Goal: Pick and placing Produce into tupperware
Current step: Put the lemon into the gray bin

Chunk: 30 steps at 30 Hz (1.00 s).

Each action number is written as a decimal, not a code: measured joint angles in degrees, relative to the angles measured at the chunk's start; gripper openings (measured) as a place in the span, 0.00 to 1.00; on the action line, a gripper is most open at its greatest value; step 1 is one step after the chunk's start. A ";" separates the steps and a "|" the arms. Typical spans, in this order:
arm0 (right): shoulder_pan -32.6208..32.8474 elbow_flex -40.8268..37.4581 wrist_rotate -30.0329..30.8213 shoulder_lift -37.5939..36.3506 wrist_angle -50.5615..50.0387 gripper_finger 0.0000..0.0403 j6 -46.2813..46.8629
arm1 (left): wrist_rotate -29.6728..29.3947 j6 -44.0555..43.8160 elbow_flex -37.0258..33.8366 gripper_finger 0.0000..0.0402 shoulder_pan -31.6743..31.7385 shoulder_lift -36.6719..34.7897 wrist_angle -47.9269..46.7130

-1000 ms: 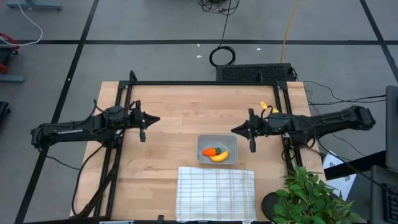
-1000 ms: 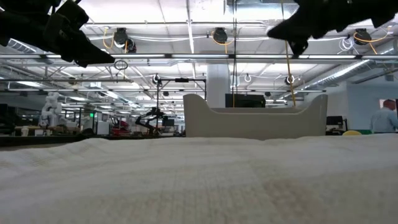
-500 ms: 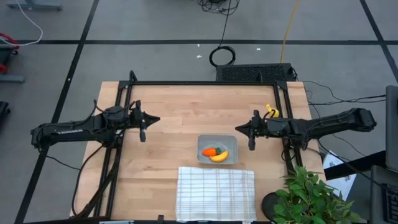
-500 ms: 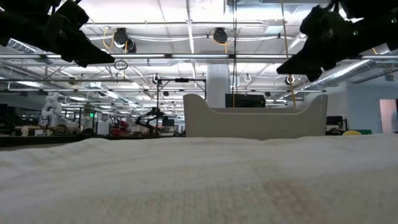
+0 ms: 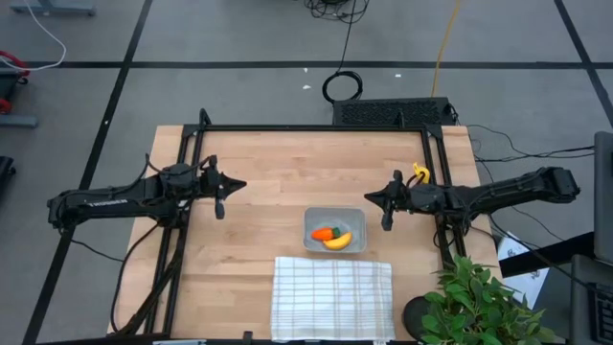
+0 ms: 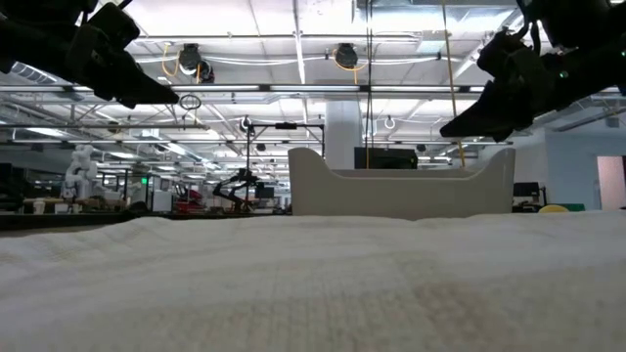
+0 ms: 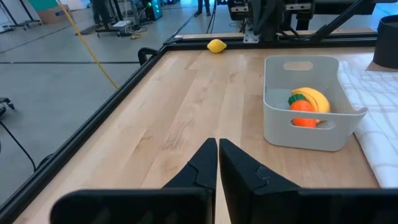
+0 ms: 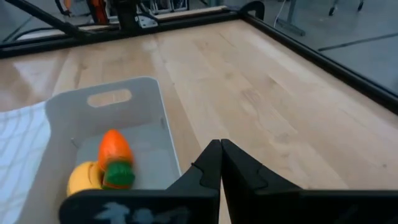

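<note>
Low view: tupperware (image 6: pixel 401 194) wall hides carrot (image 5: pixel 323 233), banana (image 5: pixel 338 241); both end effectors closed, empty.

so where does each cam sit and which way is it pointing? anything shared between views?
High: above the table, looking straight down; both arms, left end effector and right end effector, both shut, over bare wood.
Low: at table-top height, looking level across the white cloth into the room; both arms enter from above.
Left wrist: looks past its own shut fingers across the table at the tupperware.
Right wrist: looks past its own shut fingers at the same container.
Shared: both wrist views show the carrot and banana inside.
</note>
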 joint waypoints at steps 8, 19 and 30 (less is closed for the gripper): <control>-0.13 -0.24 0.32 0.00 1.61 0.00 -1.79 | -0.02 0.02 0.00 0.05 0.00 0.00 -0.02; -8.68 -0.23 8.02 0.00 7.70 0.00 -3.24 | -0.04 0.72 -0.02 0.05 0.00 0.00 0.29; -19.21 10.50 7.72 0.02 -17.99 0.00 -1.62 | -0.07 1.29 -0.01 0.05 0.00 0.00 0.33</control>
